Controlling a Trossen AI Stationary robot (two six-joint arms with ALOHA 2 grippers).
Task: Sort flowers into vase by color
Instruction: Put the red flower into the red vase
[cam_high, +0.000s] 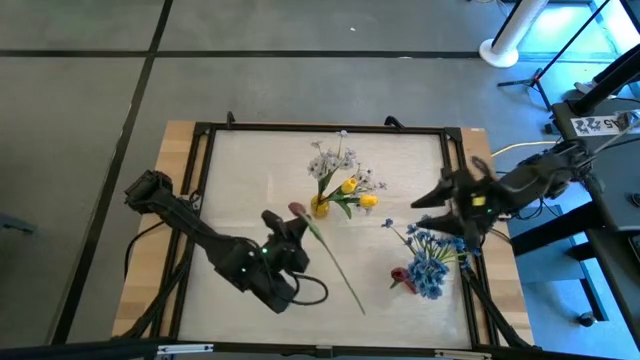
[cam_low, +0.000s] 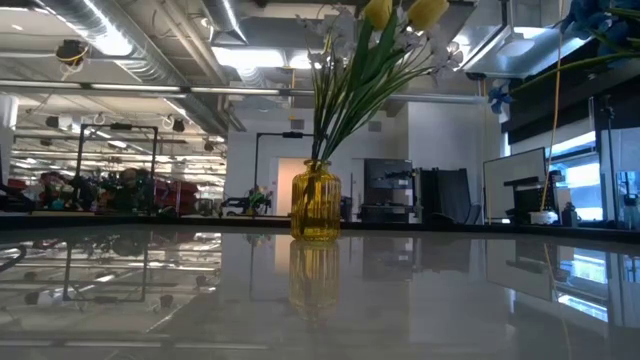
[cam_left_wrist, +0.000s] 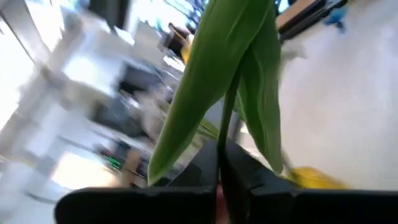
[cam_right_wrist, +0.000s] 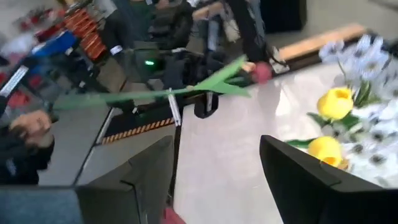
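my left claw (cam_left_wrist: 221, 186) pinches a stem (cam_left_wrist: 229, 118); in my left wrist view the leaves run off the edge, only a sliver of the bloom is in sight and the room behind is smeared. in the low view the yellow heads (cam_low: 405, 12) are cut by the top edge. my right wrist view is blurred; the person (cam_right_wrist: 25, 140) at its edge is cropped.

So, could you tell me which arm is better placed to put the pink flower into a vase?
Left: its pincer already holds the pink flower by the stem. The right pincer is open and empty, above the blue flowers.
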